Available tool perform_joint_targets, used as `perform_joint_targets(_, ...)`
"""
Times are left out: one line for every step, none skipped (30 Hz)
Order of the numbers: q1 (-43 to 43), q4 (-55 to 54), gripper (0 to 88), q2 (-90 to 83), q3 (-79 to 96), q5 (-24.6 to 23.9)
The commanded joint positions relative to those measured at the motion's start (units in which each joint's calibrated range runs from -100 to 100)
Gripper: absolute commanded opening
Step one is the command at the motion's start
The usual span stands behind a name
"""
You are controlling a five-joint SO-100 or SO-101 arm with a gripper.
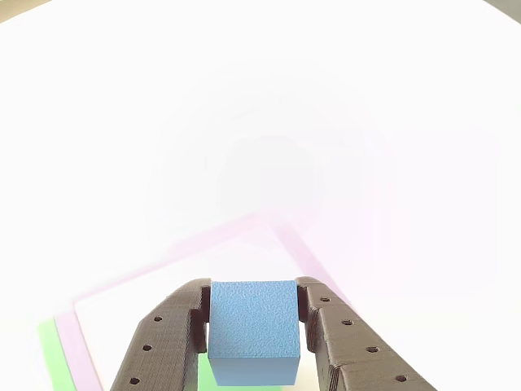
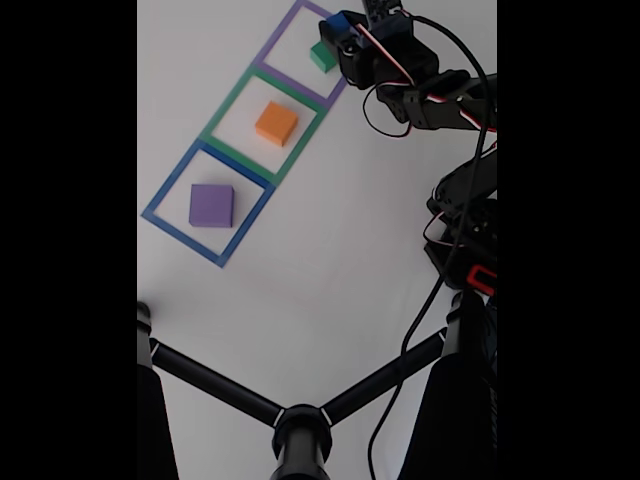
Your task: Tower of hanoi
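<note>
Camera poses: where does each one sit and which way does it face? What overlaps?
Other view: rides at the gripper, looking along its fingers at the overexposed table; the blue cube sits clamped between them.
Fixed view: high above the table, looking down at three taped squares, the purple cube, the orange cube and the arm.
Shared: the gripper with the blue cube.

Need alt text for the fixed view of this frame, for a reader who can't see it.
A black robot arm reaches to the purple-outlined square, its hand holding a small blue cube over a green cube. An orange cube sits in the green-outlined square, a purple cube in the blue-outlined one.
</note>
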Motion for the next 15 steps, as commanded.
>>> perform_joint_targets(-1.75, -4.82, 2.5, 1.72, -1.34, 0.59)
perform_joint_targets(-1.85, -5.71, 2.5, 2.44, -1.34, 0.59)
perform_joint_targets(-1.95, -6.36, 2.5, 3.09, -1.34, 0.59)
perform_joint_targets(-1.95, -6.92, 2.5, 3.74, -1.34, 0.59)
perform_joint_targets(-1.95, -7.65, 2.5, 4.38, -1.34, 0.59)
perform_joint_targets(-1.95, -8.22, 2.5, 4.95, -1.34, 0.59)
perform_joint_targets(-1.95, -8.79, 2.5, 5.51, -1.34, 0.59)
perform_joint_targets(-1.75, -9.35, 2.5, 6.08, -1.34, 0.59)
perform_joint_targets(-1.66, -10.0, 2.5, 6.72, -1.34, 0.59)
perform_joint_targets(-1.66, -10.57, 2.5, 7.21, -1.34, 0.59)
perform_joint_targets(-1.56, -11.13, 2.5, 7.69, -1.34, 0.59)
perform_joint_targets(-1.56, -11.46, 2.5, 7.93, -1.25, 0.59)
perform_joint_targets(-1.56, -11.62, 2.5, 8.18, -1.25, 0.59)
perform_joint_targets(-1.66, -11.7, 2.5, 8.5, -1.25, 0.59)
perform_joint_targets(-1.66, -11.94, 2.6, 8.74, -1.34, 0.59)
